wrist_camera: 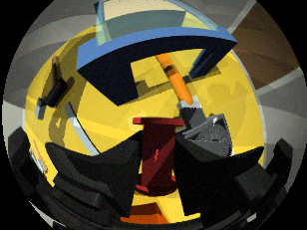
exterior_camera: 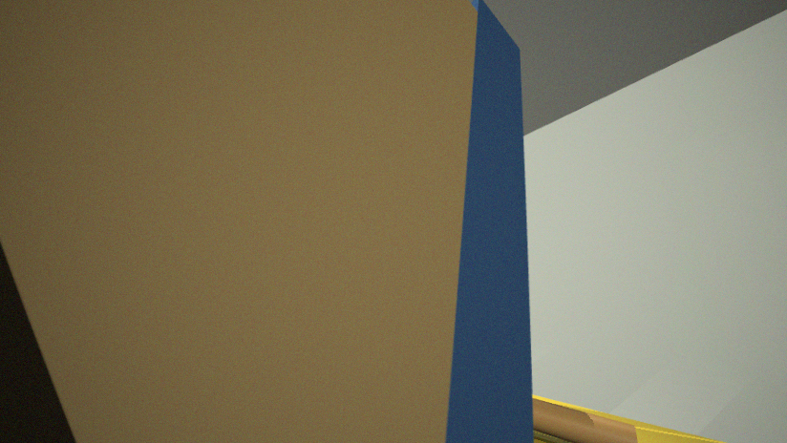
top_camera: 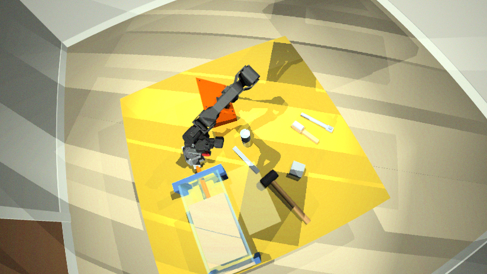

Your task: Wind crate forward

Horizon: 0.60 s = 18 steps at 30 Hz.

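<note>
My gripper (top_camera: 200,157) (wrist_camera: 156,159) is shut on the red winch handle (top_camera: 205,153) (wrist_camera: 156,149), which stands upright between the fingers. The grey winch (top_camera: 190,157) (wrist_camera: 208,134) sits right beside it, just in front of the rack's mouth. An orange strap (top_camera: 204,188) (wrist_camera: 173,75) runs from the winch under the blue steel frame (top_camera: 201,177) (wrist_camera: 158,46) (exterior_camera: 490,247) into the clear-panelled cubby (top_camera: 234,217). The tan crate (top_camera: 211,214) (exterior_camera: 236,220) lies flat inside, its front a short way behind the frame.
On the yellow bench (top_camera: 340,176) to the right lie a flat file (top_camera: 245,159), a hammer (top_camera: 284,195), a white-topped can (top_camera: 245,134), a grey block (top_camera: 296,169), a brush (top_camera: 305,131) and a white wrench (top_camera: 317,122). The arm's orange base plate (top_camera: 209,93) is behind.
</note>
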Each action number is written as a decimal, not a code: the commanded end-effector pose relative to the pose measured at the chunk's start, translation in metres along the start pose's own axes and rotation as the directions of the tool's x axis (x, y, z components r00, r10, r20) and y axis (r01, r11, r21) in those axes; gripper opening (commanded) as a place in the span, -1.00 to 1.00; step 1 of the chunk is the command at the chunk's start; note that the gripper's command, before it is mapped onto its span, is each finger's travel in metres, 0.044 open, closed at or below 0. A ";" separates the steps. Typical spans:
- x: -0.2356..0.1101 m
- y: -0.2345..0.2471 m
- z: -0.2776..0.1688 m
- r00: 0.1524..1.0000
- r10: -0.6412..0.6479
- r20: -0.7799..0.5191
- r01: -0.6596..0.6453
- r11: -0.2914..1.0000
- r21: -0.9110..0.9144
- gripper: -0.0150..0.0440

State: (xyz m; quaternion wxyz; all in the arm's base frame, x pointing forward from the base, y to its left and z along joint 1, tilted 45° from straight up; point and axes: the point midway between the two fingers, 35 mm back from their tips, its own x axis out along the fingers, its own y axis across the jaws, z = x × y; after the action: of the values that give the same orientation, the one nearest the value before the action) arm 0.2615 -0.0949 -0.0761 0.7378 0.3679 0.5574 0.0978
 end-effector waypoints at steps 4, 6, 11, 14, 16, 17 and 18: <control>-0.003 0.000 -0.014 1.000 -0.006 -0.016 0.006 1.000 0.012 -0.49; -0.004 0.000 -0.016 1.000 -0.006 -0.016 0.006 1.000 0.012 -0.49; -0.007 -0.001 -0.021 1.000 -0.006 -0.016 0.006 1.000 0.012 -0.49; -0.008 -0.002 -0.024 1.000 -0.006 -0.016 0.006 1.000 0.012 -0.49; -0.009 -0.002 -0.027 1.000 -0.006 -0.016 0.006 1.000 0.012 -0.49; -0.010 -0.002 -0.027 1.000 -0.006 -0.016 0.006 1.000 0.012 -0.49; -0.010 -0.002 -0.029 1.000 -0.006 -0.016 0.006 1.000 0.012 -0.49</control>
State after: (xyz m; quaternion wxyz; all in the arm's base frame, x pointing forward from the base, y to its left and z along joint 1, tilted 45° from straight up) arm 0.2434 -0.0925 -0.0721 0.7389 0.3679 0.5555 0.1002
